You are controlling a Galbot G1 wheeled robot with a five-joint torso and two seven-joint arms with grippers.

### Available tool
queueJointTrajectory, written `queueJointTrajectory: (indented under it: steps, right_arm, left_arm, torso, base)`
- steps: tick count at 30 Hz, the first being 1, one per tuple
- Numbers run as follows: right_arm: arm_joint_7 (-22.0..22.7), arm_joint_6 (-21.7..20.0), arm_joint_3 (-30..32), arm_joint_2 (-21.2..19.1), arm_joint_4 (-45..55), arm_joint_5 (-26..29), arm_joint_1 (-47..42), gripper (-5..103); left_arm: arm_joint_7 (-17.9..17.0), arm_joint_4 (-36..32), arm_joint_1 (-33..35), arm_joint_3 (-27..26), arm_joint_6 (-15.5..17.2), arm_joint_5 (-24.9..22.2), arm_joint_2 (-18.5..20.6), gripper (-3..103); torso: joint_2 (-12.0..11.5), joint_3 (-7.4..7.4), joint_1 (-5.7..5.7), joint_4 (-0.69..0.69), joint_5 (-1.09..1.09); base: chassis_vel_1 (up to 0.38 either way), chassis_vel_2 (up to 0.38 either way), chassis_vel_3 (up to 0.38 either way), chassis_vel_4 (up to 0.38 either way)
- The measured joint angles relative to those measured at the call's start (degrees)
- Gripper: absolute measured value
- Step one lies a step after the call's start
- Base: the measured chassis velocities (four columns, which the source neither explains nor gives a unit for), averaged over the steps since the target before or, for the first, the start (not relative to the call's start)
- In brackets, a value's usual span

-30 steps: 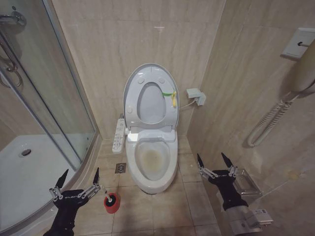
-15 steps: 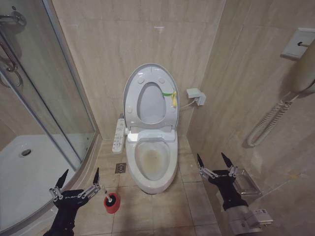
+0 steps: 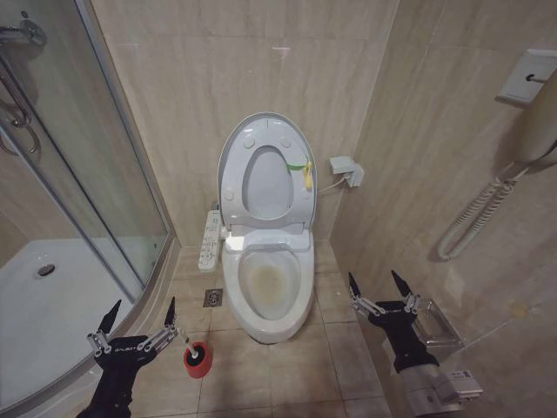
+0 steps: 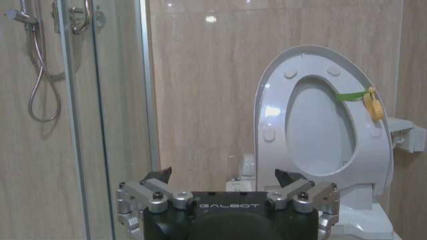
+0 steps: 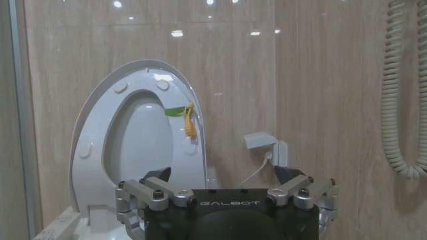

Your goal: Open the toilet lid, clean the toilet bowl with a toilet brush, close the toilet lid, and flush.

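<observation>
Though toilet brush [image 3: 193, 352] handle half-hidden by left gripper [image 3: 139, 315], both grippers' jaws open; right gripper [image 3: 379, 285] empty.

Small bathrm w/ beige marble-look wall tiles [image 3: 218, 78] & matching floor tiles [image 3: 287, 366], ceiling lights glinting off the glossy walls. Curved glass shower enclosure [image 3: 96, 174] w/ white tray [image 3: 52, 305] at left; wall hair dryer w/ coiled cord [image 3: 474, 218] at right, small floor drain [image 3: 213, 298] near the shower
</observation>
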Motion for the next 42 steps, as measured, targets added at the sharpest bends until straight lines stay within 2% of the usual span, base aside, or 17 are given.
queueJointTrajectory:
  steps: [13, 25, 28, 37, 42]
  right_arm:
    - [-0.1, -0.9, -0.4, 0.3, -2.1, -0.2, 1.6, 100]
    - [-2.5, -11.2, -5.0, 3.8, -23.0, -4.4, 18.3, 100]
    - [-2.9, -12.6, -5.6, 4.2, -25.9, -5.0, 20.7, 100]
    - [-3.0, -13.2, -5.8, 4.3, -26.4, -5.1, 21.2, 100]
    - [-2.6, -13.9, -5.6, 3.9, -22.1, -4.0, 20.4, 100]
  left_arm:
    - [0.0, 0.0, 0.0, 0.0, 0.0, 0.0, 0.0, 100]
    - [0.0, 0.0, 0.0, 0.0, 0.0, 0.0, 0.0, 100]
    - [0.0, 0.0, 0.0, 0.0, 0.0, 0.0, 0.0, 100]
    - [0.0, 0.0, 0.0, 0.0, 0.0, 0.0, 0.0, 100]
    - [0.0, 0.0, 0.0, 0.0, 0.0, 0.0, 0.0, 100]
  torso:
    - [0.0, 0.0, 0.0, -0.01, -0.02]
    - [0.0, 0.0, 0.02, 0.0, 0.0]
    - [0.0, 0.01, 0.02, 0.02, 0.01]
    - [0.0, 0.0, 0.01, 0.0, 0.0]
    - [0.0, 0.0, 0.01, 0.01, -0.01]
  base:
    - [0.0, 0.0, 0.0, 0.0]
    - [0.0, 0.0, 0.0, 0.0]
    - [0.0, 0.0, 0.0, 0.0]
    - [0.0, 0.0, 0.0, 0.0]
    - [0.0, 0.0, 0.0, 0.0]
